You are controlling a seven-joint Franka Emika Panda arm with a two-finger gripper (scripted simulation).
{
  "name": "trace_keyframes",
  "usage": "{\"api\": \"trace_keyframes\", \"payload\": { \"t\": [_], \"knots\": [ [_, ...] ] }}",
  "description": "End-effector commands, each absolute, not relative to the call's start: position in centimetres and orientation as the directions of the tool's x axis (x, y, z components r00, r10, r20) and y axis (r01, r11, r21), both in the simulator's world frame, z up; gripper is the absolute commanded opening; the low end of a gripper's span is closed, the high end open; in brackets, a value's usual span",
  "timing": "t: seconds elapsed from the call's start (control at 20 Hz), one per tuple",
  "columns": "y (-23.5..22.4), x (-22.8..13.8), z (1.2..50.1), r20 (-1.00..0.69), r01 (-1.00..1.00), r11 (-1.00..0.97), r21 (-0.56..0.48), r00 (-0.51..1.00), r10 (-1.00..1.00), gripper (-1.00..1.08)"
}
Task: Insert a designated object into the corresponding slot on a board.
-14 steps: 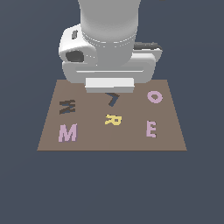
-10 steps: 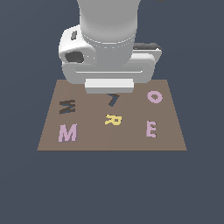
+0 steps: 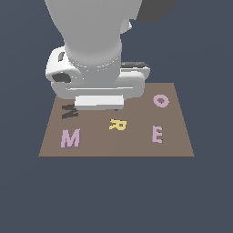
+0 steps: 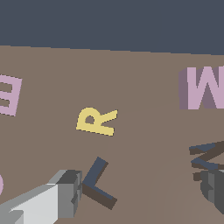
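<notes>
The board (image 3: 179,145) fills the middle of the exterior view. On it, letter M (image 3: 70,138) lies lower left, below the zigzag slot (image 3: 69,111); R (image 3: 118,124) centre, E (image 3: 157,134) right, O (image 3: 160,100) upper right.

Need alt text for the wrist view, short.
Brown board seen close from the arm's wrist, with two grey fingers of the open end effector at the frame edge, holding nothing. Between them lie a dark L-shaped recess and a yellow R; a pink M, a dark zigzag slot and a pink E are cut off at the sides.
</notes>
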State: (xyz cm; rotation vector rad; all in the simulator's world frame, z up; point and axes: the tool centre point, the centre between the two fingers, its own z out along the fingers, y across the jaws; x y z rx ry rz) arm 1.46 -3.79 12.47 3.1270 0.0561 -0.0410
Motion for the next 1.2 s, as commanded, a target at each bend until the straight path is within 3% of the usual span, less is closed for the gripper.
{"api": "trace_keyframes", "payload": {
  "t": [0.0, 0.6, 1.15],
  "knots": [
    [-5.2, 2.3, 11.5, -0.024, 0.040, -0.999, 0.012, 0.999, 0.040, 1.00],
    [-11.9, 7.2, 6.8, -0.007, 0.065, -0.998, 0.004, 0.998, 0.065, 1.00],
    [-14.3, 9.2, 5.2, -0.001, 0.074, -0.997, 0.000, 0.997, 0.074, 1.00]
  ]
}}
